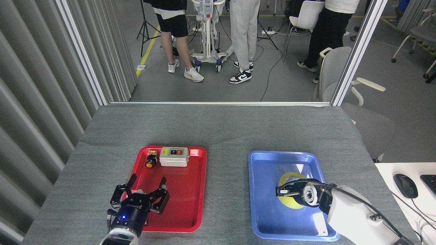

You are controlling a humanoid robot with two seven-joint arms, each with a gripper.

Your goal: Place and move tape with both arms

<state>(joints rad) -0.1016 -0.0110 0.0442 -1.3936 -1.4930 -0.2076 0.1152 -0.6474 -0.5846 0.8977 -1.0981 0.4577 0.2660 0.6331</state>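
Note:
The yellow tape [292,204] lies low in the middle of the blue tray [269,160], mostly covered by my right gripper [284,191]. That gripper reaches in from the lower right, its black fingers shut on the roll's rim; only the upper and lower yellow edges show. My left gripper [147,186] hovers open above the near left corner of the red tray [190,207], with nothing between its spread fingers.
At the far end of the red tray sit a grey switch box [174,156] and a small black-and-orange push button [150,160]. People's legs, a grey chair [335,73] and stands are beyond the table's far edge. A mouse [405,185] lies on a white desk to the right.

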